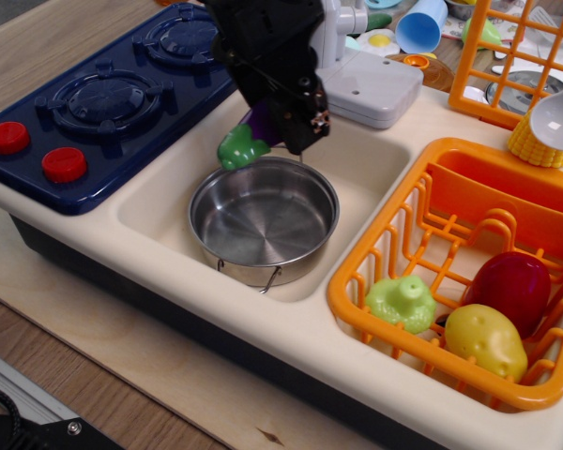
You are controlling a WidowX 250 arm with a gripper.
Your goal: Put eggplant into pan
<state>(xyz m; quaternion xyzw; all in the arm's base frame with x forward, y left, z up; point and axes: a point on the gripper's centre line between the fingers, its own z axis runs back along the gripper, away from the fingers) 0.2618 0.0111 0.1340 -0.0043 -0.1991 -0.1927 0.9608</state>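
Observation:
The black gripper [280, 127] is shut on the eggplant [249, 139]. The eggplant's green stem cap sticks out to the left and a bit of purple body shows beside the fingers; the rest is hidden. It hangs just above the far rim of the steel pan [263, 217], which sits empty in the cream sink basin with its two wire handles front and back.
A blue toy stove [103, 103] with red knobs lies at left. A grey faucet block [357, 80] stands behind the sink. An orange dish basket [403, 202] at right holds a pale green toy, a dark red toy and a yellow toy.

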